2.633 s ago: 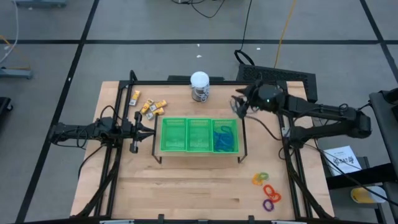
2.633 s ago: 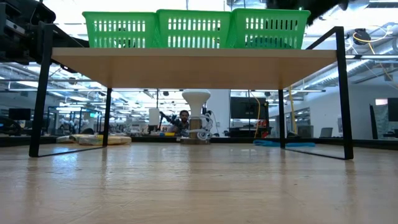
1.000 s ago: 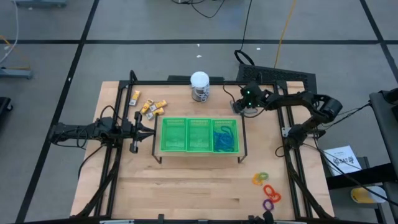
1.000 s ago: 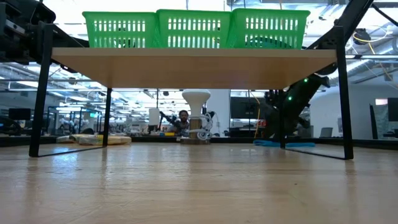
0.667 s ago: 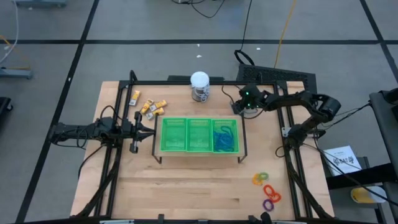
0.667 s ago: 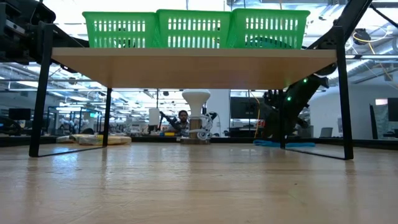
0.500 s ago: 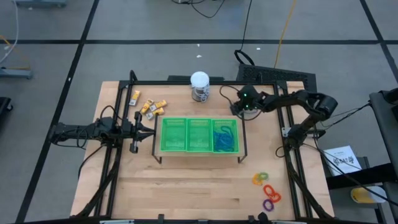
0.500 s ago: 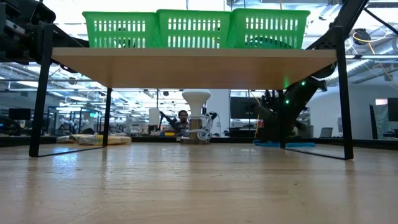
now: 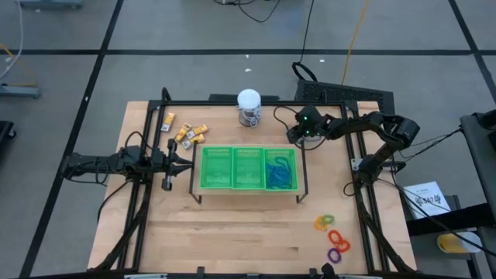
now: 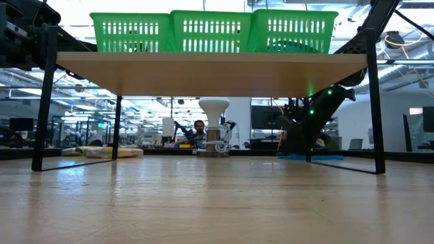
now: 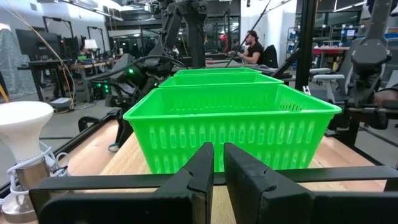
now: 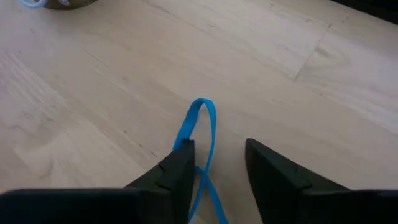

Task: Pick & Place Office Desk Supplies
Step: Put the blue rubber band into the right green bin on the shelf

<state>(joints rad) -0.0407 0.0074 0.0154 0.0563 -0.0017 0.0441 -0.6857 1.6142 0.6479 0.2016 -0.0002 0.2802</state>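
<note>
A thin blue loop lies flat on the table behind the tray's right end. My right gripper is open and low over it, pointing down, a finger on either side; the high view shows this gripper beside the shelf's far right corner. More blue loops fill the right compartment of the green tray. Yellow-and-white blocks lie far left, and coloured rings lie near right. My left gripper waits shut at the tray's left end. My right gripper comes from above with its fingers astride the blue loop's band, which lies slack on the table. One fingertip overlaps the band in the wrist view. I cannot tell whether it touches.
The tray sits on a raised wooden shelf with black legs, close beside the right arm. A white-topped jar stands at the far edge, left of the right gripper. A black frame runs along the far edge.
The right gripper, which came down from above the table's far right part earlier, has stayed low at the table and edged slightly toward the table's left. Its fingers remain open. The left arm has kept still.
</note>
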